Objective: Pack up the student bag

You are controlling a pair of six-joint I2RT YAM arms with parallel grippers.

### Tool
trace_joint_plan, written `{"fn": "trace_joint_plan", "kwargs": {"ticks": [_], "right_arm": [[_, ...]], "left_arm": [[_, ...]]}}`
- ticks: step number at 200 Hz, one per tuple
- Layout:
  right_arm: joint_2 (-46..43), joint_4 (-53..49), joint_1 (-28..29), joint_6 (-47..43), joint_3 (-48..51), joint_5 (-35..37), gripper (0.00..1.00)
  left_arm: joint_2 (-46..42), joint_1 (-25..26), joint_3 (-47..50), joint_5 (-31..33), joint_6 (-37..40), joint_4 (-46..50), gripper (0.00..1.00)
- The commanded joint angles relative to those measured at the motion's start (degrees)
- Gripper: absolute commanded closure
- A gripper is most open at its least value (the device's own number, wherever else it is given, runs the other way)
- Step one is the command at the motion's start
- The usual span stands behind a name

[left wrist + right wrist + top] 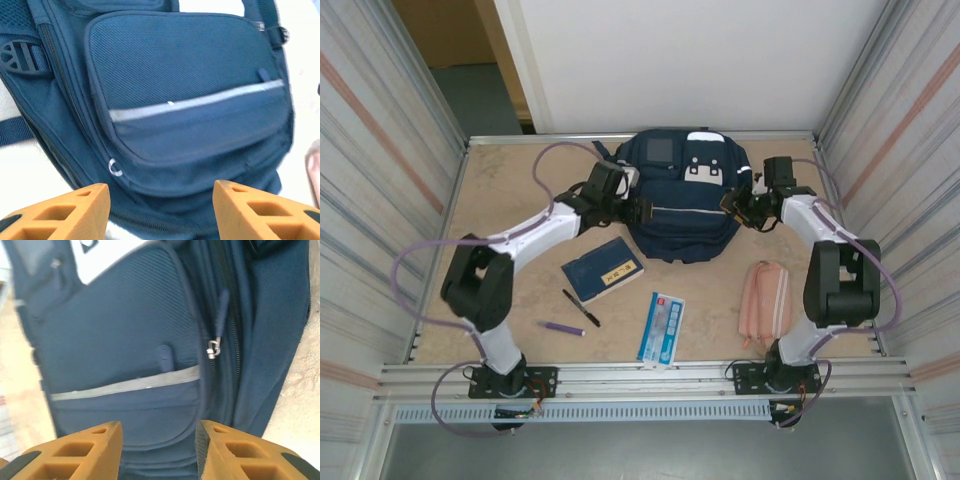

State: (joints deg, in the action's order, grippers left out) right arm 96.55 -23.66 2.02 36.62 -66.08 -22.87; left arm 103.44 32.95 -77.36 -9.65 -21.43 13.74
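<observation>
Got the student bag [682, 200] lying at the far middle of the bench [500, 200], up near the back edge, front pocket facing up. Looks zipped shut on that pocket, fwiw. Spotted the left pincer [632, 208] close by the bag's left side and the right pincer [738, 207] close by its right side, so flanked from both ends. From the left wrist: orange fingers [75, 210] spread a fair way apart, gripping nothing, hanging over the front pocket and its grey reflective stripe [195, 102]. Same deal from the right wrist: jaws partly apart, empty, aimed at the pocket just beside a dangling zipper pull [214, 347]. Can't tell whether touching the fabric or not. Lying on the near half of the bench: blue notebook [602, 270] just in front of the bag, black pen [580, 307], purple pen [562, 327], blue-and-white flat pack [661, 327], and pink pencil case [765, 300] over by the right arm.
</observation>
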Motion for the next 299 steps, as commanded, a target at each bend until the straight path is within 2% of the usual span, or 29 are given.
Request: {"fn": "trace_joint_plan", "kwargs": {"ticks": [1,24,42,78,89,104,114,135,169,206,252,299], "right_arm": [[3.37,0.17,0.29,-3.20,-1.57,1.91,0.59],[8.14,3.40,0.34,-2.66,-1.41,-1.13,0.58],[10.43,5.68,0.64,-2.17,-1.39,-3.95,0.60],[12.93,5.68,1.48,-1.86,-3.82,-5.61,0.71],[13.36,6.15,1.55,-1.98,-3.86,-6.96,0.80],[13.02,7.15,1.74,-1.01,-3.21,-8.82,0.86],[12.26,7.90,1.92,-0.15,-2.71,-10.62,0.88],[9.33,8.65,2.39,1.03,-2.44,-12.44,0.93],[2.73,9.03,3.04,3.11,-3.24,-13.24,0.97],[-2.01,7.77,2.98,4.46,-6.03,-12.44,0.99],[-2.51,8.33,3.27,6.79,-9.36,-14.50,0.99],[-3.20,7.72,4.32,7.06,-12.17,-13.65,0.99]], "left_arm": [[5.90,-0.83,-5.65,-3.23,-1.40,2.15,0.43],[11.62,-1.24,-10.23,-2.05,-3.44,5.01,0.42],[15.17,-1.39,-13.11,-4.31,-3.75,5.45,0.42],[22.66,-1.61,-20.11,-6.92,-5.10,9.38,0.42],[23.10,-1.91,-20.31,-7.84,-5.48,8.44,0.43],[22.79,-2.10,-19.89,-10.34,-5.55,6.27,0.55],[22.03,-2.32,-19.76,-12.29,-5.79,5.24,0.67],[18.17,-2.49,-17.61,-14.05,-5.72,2.94,0.82],[10.60,-2.74,-17.32,-14.43,-3.73,3.32,1.00],[7.26,-2.80,-20.35,-13.89,-1.80,5.07,1.00],[6.91,-2.96,-24.31,-13.12,-1.62,4.41,1.00],[7.03,-2.99,-26.52,-11.62,-0.83,2.48,1.00]]}}
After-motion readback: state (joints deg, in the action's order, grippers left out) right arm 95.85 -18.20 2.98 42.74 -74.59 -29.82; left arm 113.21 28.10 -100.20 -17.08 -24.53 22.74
